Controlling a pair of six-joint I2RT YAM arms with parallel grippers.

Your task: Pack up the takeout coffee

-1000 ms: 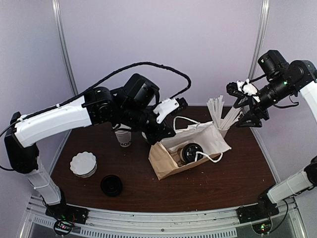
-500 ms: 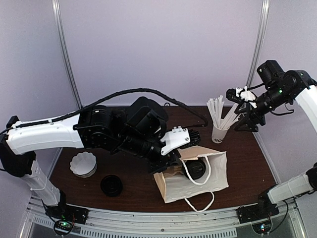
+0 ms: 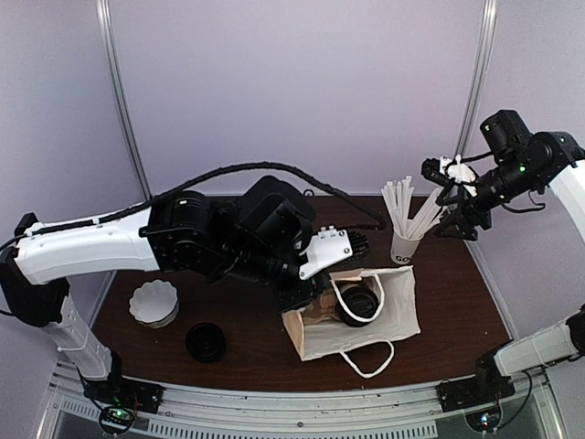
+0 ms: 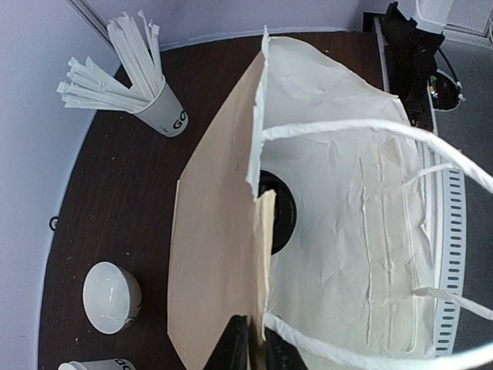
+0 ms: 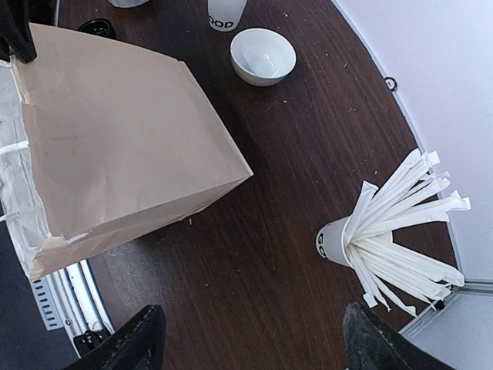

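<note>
takeout coffee (image 4: 285, 216) inside paper bag (image 4: 216, 254), invisible from right wrist view

Black letters reading "GO" run along the side of the white cup of sticks (image 4: 165, 117) in the left wrist view, and the rest of the word curves out of sight. Overhead, the same cup stands at 2 o'clock on the table (image 3: 457, 311) and again shows "GO" near its base. From the right wrist camera, the lidless white cup (image 5: 226, 11) at 12 o'clock carries the black letters "OOD". Marks on the cup of sticks in that view are black letters turned sideways. The takeout coffee (image 3: 358, 305), inside the paper bag (image 3: 402, 315), shows its black lid, and its lettering is hidden.
</note>
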